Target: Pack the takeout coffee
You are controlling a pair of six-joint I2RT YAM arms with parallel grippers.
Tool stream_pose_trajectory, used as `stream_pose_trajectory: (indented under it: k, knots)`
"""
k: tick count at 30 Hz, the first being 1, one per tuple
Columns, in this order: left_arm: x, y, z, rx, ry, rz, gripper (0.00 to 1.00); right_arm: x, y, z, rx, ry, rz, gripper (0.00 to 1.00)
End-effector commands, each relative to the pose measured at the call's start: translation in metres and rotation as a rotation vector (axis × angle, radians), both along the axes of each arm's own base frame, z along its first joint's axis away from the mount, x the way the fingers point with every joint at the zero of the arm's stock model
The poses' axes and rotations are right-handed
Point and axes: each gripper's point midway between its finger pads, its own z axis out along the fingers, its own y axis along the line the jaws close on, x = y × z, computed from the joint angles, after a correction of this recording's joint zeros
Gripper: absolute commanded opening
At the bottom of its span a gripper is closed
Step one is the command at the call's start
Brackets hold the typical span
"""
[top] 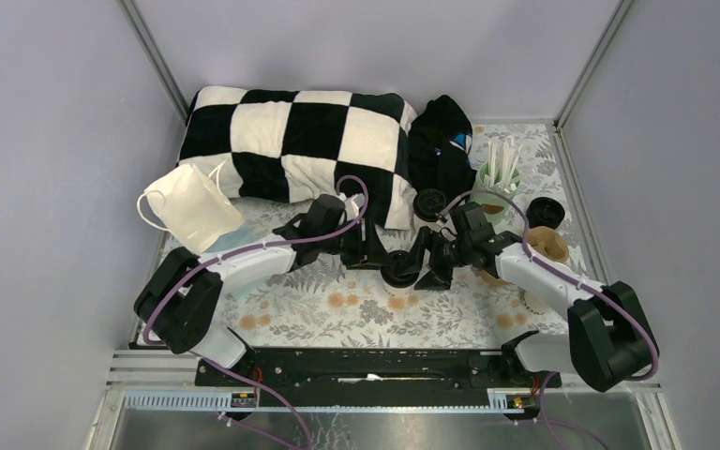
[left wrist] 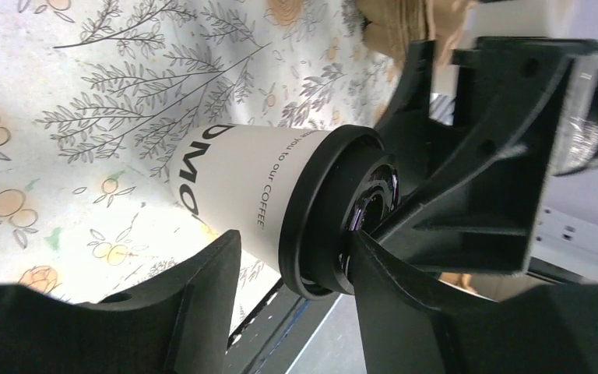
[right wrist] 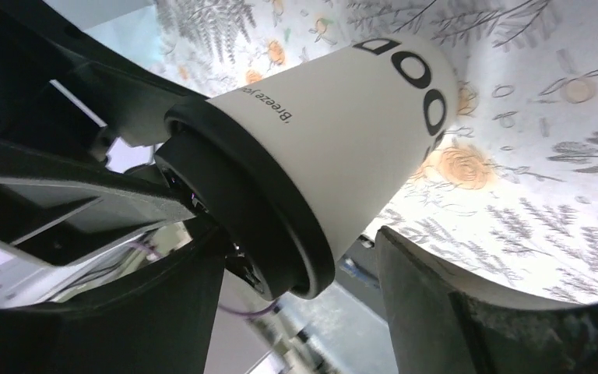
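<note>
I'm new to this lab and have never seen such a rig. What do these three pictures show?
These are two robot arms bolted to a flower-patterned table. The wide picture looks down from above and behind them; the other two come from a camera on each wrist, so the black prongs are that arm's fingers. The left gripper and right gripper both straddle one white paper cup with a black lid; which grips it I cannot tell. Also there: a checkered pillow, a cream carrier bag, a green cup of sticks, a brown cup carrier and two more black lids.
</note>
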Motion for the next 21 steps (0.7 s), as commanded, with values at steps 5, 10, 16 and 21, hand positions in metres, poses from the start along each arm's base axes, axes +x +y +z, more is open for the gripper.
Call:
stream_pose_trajectory:
  k: [5,10,16,21]
  knots:
    - [-0.013,0.030,-0.015,0.321,0.045,-0.053,0.62,0.010,-0.048,-0.001,-0.389,-0.177,0.046,0.78]
    - [-0.009,0.026,0.023,0.273,-0.014,-0.055,0.66,0.020,-0.052,0.034,-0.423,-0.278,0.111,0.81]
    - [-0.004,0.028,0.113,0.155,-0.173,0.003,0.76,0.026,-0.040,0.086,-0.523,-0.471,0.277,0.92]
    - [0.002,0.050,0.176,0.086,-0.326,0.107,0.87,0.033,-0.025,0.090,-0.666,-0.517,0.399,0.98]
